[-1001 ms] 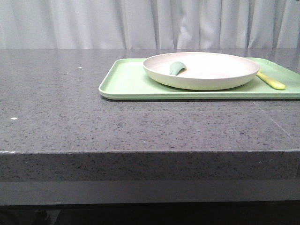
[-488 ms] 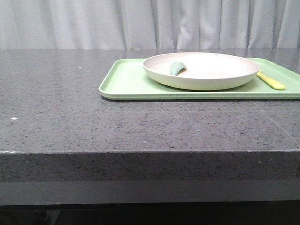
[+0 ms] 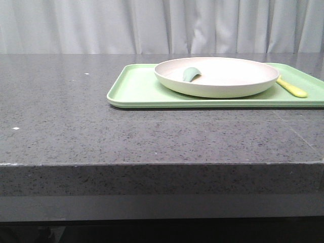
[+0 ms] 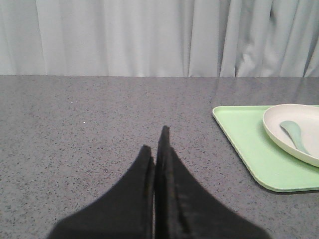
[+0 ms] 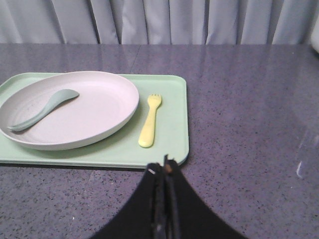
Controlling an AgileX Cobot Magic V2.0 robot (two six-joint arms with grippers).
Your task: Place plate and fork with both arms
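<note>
A dark grey speckled stone tabletop point(image 3: 101, 126) stretched before a pale curtain point(image 3: 162, 25). Toward its far right corner lay a flat rectangular light-green tray point(image 3: 136, 88). On the tray sat the large round shallow off-white plate with a raised rim point(image 3: 238, 83), and inside the plate, on its left part in the front view, rested a small grey-green spoon-like utensil point(image 3: 190, 74). Just to the right of the plate, on the bare tray and apart from the plate's rim, lay the small pale-yellow plastic fork point(image 3: 292, 88), its tines pointing toward the far edge of the tabletop, as the right wrist view showed point(image 5: 149, 120).

Neither arm appeared in the front view. In the left wrist view, the left gripper point(image 4: 155, 149) showed its two black fingers point(image 4: 139, 179) pressed together with nothing between them, over bare tabletop well to the left of the tray. In the right wrist view, the right gripper point(image 5: 164, 167) likewise had its dark fingers point(image 5: 175, 199) closed against each other and empty, near the tray's near right corner and a little short of the fork's handle.
</note>
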